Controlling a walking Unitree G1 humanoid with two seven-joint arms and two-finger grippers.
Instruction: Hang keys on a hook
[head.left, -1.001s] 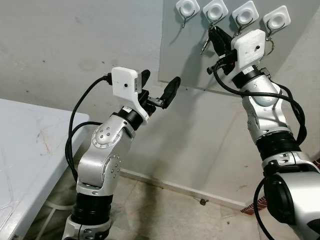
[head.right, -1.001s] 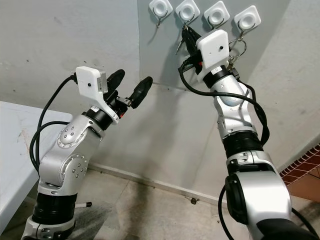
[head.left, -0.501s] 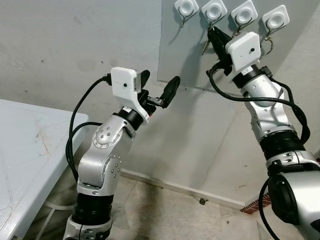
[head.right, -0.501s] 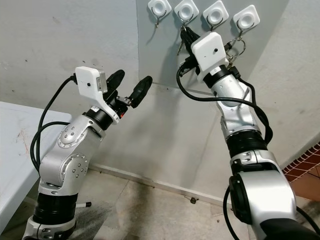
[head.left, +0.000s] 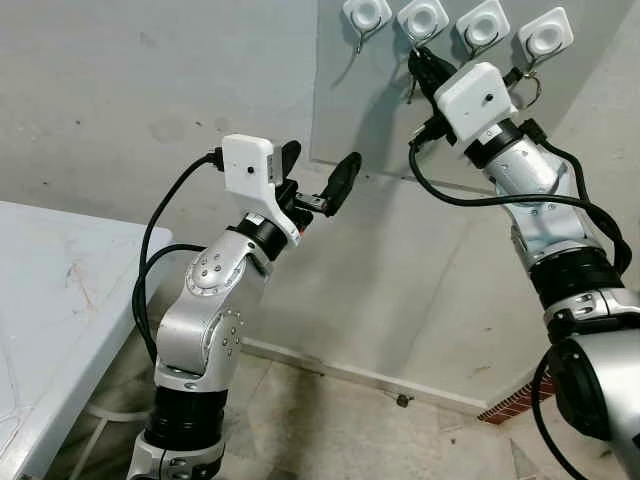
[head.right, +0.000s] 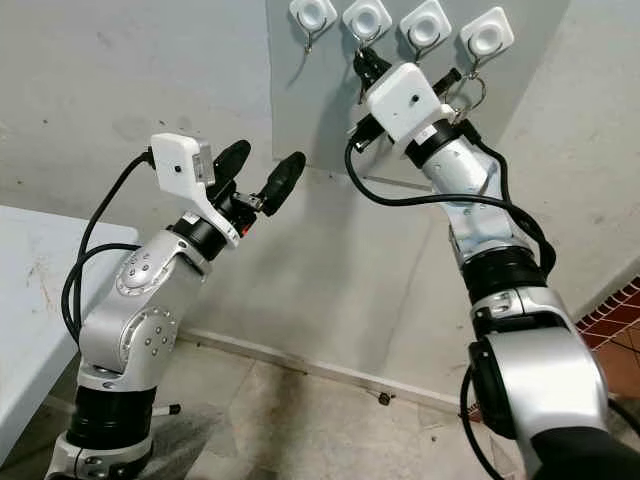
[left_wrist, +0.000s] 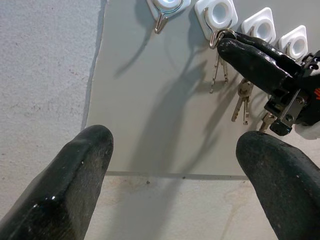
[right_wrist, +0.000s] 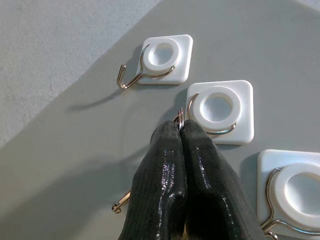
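Observation:
Four white square hooks sit in a row on a grey wall panel (head.left: 350, 110). My right gripper (right_wrist: 179, 129) is raised to the second hook from the left (right_wrist: 220, 111) and is shut on a metal key ring (right_wrist: 178, 118). The ring touches that hook's wire; I cannot tell if it is looped over it. Its keys (left_wrist: 217, 75) dangle below the fingers (left_wrist: 252, 57). The leftmost hook (right_wrist: 160, 57) is bare. My left gripper (head.left: 318, 170) is held up lower and to the left of the panel, open and holding nothing.
Other keys (left_wrist: 242, 102) hang under the two hooks further right. A white table (head.left: 50, 290) stands at the left. The wall is close ahead, with bare floor (head.left: 330, 430) below and a small object (head.left: 400, 400) by the skirting.
My right gripper has turned a little with the key ring, staying up at the second hook. The left arm has not moved.

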